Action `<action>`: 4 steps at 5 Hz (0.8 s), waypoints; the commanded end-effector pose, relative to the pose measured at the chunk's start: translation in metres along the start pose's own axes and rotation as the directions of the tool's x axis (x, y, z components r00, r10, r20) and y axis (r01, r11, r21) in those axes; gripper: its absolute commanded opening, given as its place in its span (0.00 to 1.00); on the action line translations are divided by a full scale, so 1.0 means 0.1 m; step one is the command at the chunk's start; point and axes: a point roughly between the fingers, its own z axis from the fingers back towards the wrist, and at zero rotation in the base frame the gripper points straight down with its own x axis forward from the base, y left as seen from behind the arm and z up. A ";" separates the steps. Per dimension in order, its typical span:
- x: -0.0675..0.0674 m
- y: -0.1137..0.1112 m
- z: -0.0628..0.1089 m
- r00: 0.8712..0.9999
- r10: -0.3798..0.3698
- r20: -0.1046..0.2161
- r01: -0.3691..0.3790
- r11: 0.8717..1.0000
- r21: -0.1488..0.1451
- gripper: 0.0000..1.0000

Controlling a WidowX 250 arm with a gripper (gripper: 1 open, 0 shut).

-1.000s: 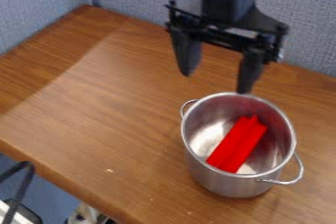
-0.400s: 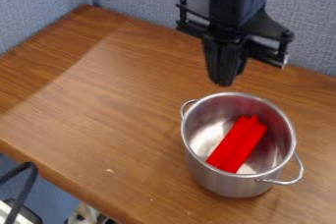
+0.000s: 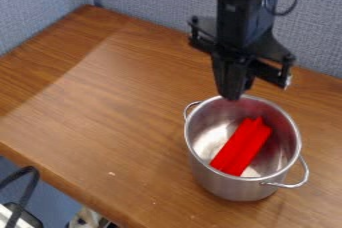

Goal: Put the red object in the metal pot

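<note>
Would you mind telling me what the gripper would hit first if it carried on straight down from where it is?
The shut gripper points down over the metal pot's far rim. It would likely meet that rim or the pot floor beside the red block; depth is unclear.

red object [image 3: 243, 146]: lying slanted inside pot | metal pot [image 3: 201, 169]: upright on table

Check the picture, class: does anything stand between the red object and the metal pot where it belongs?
Nothing visible does. The red object already lies inside the metal pot, leaning against its wall. The end effector, shut and empty, hangs above the rim.
</note>
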 end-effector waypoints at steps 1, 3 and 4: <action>0.04 0.03 -0.11 0.999 -0.032 0.023 0.032 0.999 -0.009 0.00; 0.24 0.16 -0.04 0.999 -0.031 0.023 0.032 0.999 -0.005 0.00; 0.43 0.25 0.04 0.999 -0.042 0.026 0.042 0.999 -0.001 0.00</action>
